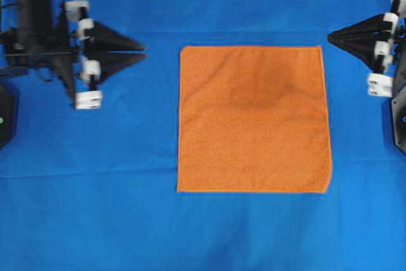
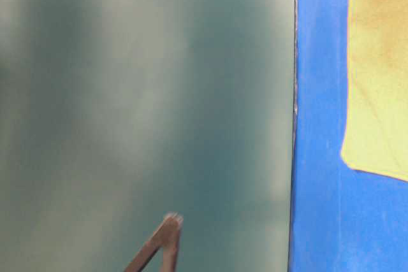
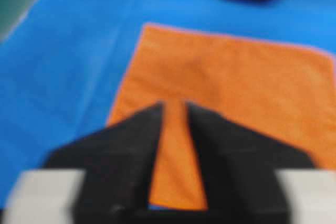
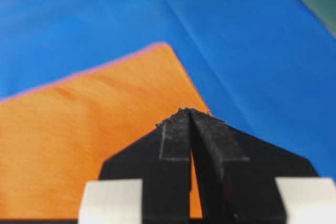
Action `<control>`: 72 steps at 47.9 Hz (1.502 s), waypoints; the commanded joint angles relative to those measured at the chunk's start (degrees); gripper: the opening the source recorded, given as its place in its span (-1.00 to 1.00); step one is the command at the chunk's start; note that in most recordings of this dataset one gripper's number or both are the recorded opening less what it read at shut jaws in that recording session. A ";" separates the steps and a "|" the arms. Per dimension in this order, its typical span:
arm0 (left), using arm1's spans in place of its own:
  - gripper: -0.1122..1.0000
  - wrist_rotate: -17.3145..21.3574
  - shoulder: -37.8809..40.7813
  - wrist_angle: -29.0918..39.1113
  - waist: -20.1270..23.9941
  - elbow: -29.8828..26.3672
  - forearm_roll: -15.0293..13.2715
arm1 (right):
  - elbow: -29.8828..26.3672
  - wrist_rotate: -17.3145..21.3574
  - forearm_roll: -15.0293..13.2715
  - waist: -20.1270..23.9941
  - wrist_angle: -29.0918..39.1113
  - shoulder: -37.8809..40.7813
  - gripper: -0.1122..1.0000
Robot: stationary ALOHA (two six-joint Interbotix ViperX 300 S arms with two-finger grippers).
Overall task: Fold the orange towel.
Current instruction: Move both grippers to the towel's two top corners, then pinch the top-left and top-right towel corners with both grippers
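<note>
while the orange towel (image 1: 254, 118) lies flat, left gripper (image 1: 143, 51) gapes empty, right gripper (image 1: 330, 36) clenched.

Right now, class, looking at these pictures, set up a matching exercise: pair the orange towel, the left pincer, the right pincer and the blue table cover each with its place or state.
Things:
1. orange towel
2. left pincer
3. right pincer
4. blue table cover

Places or states:
A. shut, tips together, by the towel's upper right corner
B. lies flat and unfolded, in the middle
C. slightly parted, holding nothing, left of the towel
D. spread under everything else

Pairs: 1-B, 2-C, 3-A, 4-D
</note>
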 commanded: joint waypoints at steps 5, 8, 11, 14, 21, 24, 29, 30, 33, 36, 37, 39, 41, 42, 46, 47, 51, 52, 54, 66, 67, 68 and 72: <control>0.27 -1.32 9.67 -1.49 2.99 -5.27 -0.35 | 0.18 0.09 0.18 -4.83 -0.62 7.47 -0.52; 0.58 -2.20 13.80 -2.20 3.78 -6.68 -0.35 | 0.35 0.09 0.18 -6.06 -0.88 10.72 -0.19; 0.80 -2.99 18.19 -2.90 4.57 -8.35 -0.35 | 0.53 0.00 0.00 -7.21 -1.58 14.06 0.14; 0.86 -3.25 21.88 -3.34 5.19 -9.93 -0.35 | 0.79 0.00 -0.26 -8.53 -2.81 17.23 0.28; 0.84 -3.34 29.88 -3.96 6.24 -14.24 -0.44 | 1.85 0.00 -0.35 -11.34 -7.73 24.52 0.20; 0.84 -3.34 32.70 -3.87 6.50 -15.82 -0.35 | 2.20 -0.09 -0.35 -11.95 -9.58 27.16 0.21; 0.84 -3.34 36.39 -3.96 6.94 -17.75 -0.35 | 2.46 -0.09 -0.35 -12.13 -12.22 31.38 0.21; 0.84 -3.34 37.27 -3.87 7.03 -18.19 -0.35 | 2.64 -0.09 -0.35 -12.22 -12.74 32.08 0.21; 0.84 -3.34 38.94 -3.96 7.38 -18.81 -0.35 | 2.64 -0.09 -0.26 -12.22 -14.15 33.93 0.21; 0.84 -3.34 40.25 -3.96 7.65 -19.34 -0.35 | 2.64 -0.09 -0.09 -12.22 -15.91 36.04 0.21; 0.84 -3.34 40.69 -4.04 7.73 -19.42 -0.35 | 2.64 -0.09 -0.09 -12.22 -16.44 36.56 0.21; 0.84 -3.34 41.40 -4.22 7.91 -19.60 -0.35 | 2.64 -0.09 0.00 -12.22 -16.96 37.35 0.21; 0.83 -3.34 42.10 -4.39 8.09 -19.69 -0.35 | 2.64 -0.09 0.00 -12.22 -17.40 38.14 0.21; 0.83 -3.34 42.45 -4.39 8.17 -19.69 -0.44 | 2.64 -0.09 0.00 -12.22 -17.67 38.50 0.21; 0.82 -3.43 43.07 -4.39 8.44 -19.51 -0.35 | 2.46 -0.09 0.00 -12.22 -17.93 39.29 0.20; 0.81 -3.43 43.07 -4.39 8.44 -19.51 -0.35 | 2.46 -0.09 0.00 -12.22 -17.93 39.38 0.20; 0.76 -3.43 43.15 -4.39 8.61 -19.34 -0.35 | 2.64 -0.09 0.00 -12.13 -17.93 39.73 0.19; 0.73 -3.43 43.15 -4.48 8.61 -19.34 -0.35 | 2.81 -0.09 0.00 -12.22 -17.93 39.90 0.19; 0.66 -3.43 43.15 -4.39 8.70 -19.42 -0.35 | 2.90 -0.09 0.09 -12.22 -17.93 40.08 0.17; -0.30 -3.34 43.68 -2.37 7.73 -19.16 -0.35 | 3.52 0.00 0.26 -11.51 -17.75 40.52 -0.65; -0.37 -3.34 43.59 -2.20 7.65 -19.16 -0.35 | 3.52 0.00 0.26 -11.43 -17.84 40.52 -0.73; -0.43 -3.34 43.59 -2.11 7.56 -19.07 -0.35 | 3.43 0.00 0.18 -11.51 -17.84 40.52 -0.77; -0.67 -2.90 43.42 -1.49 7.38 -18.98 -0.18 | 3.43 0.09 0.18 -11.51 -17.84 40.34 -0.77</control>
